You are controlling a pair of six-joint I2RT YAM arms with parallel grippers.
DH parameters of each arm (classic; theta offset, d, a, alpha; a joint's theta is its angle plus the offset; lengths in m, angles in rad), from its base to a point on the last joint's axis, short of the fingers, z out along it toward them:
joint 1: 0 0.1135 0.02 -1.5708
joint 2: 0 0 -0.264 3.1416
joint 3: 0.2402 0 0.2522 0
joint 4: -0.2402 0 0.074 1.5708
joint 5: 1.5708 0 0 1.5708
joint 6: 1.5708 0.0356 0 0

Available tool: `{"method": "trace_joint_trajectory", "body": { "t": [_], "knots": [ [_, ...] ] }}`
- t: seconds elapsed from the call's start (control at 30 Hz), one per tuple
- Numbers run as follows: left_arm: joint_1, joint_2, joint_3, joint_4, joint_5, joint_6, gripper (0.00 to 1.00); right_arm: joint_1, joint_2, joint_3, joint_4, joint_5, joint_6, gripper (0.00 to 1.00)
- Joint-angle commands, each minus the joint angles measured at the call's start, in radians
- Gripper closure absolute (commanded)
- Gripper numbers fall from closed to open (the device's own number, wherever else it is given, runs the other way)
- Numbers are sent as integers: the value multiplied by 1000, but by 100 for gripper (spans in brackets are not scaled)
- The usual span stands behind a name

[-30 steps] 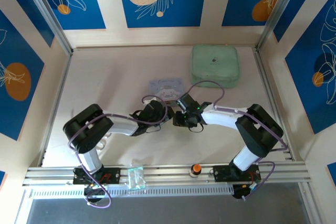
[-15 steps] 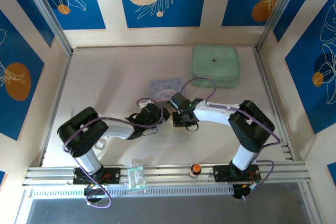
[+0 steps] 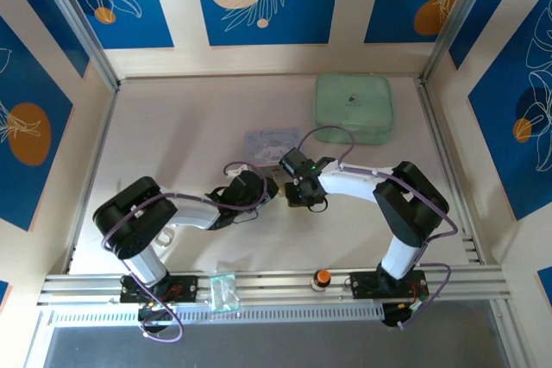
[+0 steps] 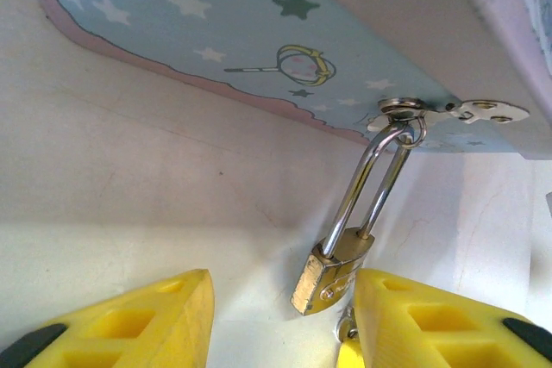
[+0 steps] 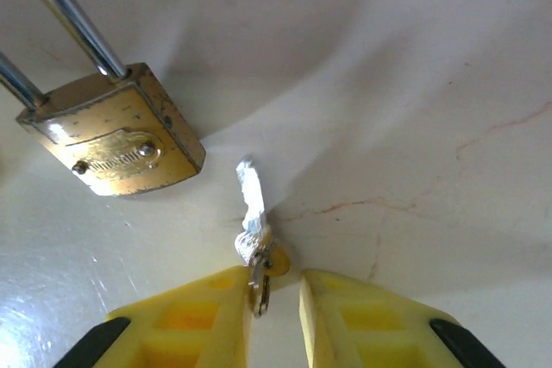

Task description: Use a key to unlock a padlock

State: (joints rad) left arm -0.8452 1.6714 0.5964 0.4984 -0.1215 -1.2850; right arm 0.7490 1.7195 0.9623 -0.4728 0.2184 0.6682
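On the left, the yellow-fingered left gripper (image 4: pixel 280 292) is seen open above the pale table (image 4: pixel 129 170), its jaws set wide to either side of the tiny brass-yellow padlock with the thin silver U-shaped shackle (image 4: pixel 331 270). The body lies just beside one finger and well apart from the other, so nothing is gripped; the stance is judged a readiness to steady the lock. The shackle is threaded through the small metal hasp (image 4: pixel 401 111) of the pale blue, star-printed tin (image 4: pixel 216 15), by which the padlock is tethered. Further right, the small pale silvery metal key (image 5: pixel 251 200) is found with its head between the narrowly parted fingers of the right gripper (image 5: pixel 276 286), its blade pointing outward, near the padlock but apart from it, presumably for insertion. Whether it is firmly pinched cannot be told.
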Motion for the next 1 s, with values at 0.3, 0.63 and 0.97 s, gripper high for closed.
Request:
{"method": "trace_joint_trajectory", "body": {
  "t": [0.3, 0.63, 0.97],
  "knots": [
    [12, -36, -28, -49, -20, -8, 52, -33, -46, -80, 125, -156, -25, 68],
    [12, -48, -44, -52, -30, -9, 51, 7, 43, 45, 8, 8, -50, 68],
    [12, -50, -40, -40, -32, -13, 51, 24, 34, 87, -24, 80, -80, 63]
  ]
}}
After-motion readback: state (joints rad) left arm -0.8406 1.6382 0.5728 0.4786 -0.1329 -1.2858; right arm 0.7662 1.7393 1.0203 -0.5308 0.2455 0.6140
